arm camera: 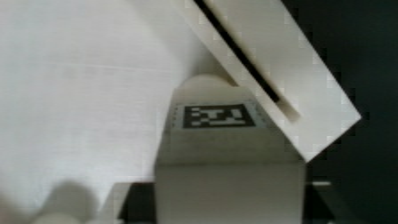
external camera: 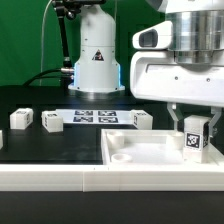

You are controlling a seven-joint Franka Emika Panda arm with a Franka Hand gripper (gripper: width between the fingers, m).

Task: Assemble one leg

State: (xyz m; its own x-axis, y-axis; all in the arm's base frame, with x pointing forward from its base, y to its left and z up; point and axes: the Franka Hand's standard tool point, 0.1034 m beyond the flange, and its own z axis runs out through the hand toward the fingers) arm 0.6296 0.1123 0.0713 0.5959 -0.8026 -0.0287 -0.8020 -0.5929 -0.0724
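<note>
Over the panel's [external camera: 150,150] corner at the exterior view's right, the gripper [external camera: 194,128] is holding the leg [external camera: 194,137] upright, jaws clamped on it, and it is needing turning in the socket to screw it in.

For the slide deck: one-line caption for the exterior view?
Gripper holds a tagged leg upright over the white panel.
</note>
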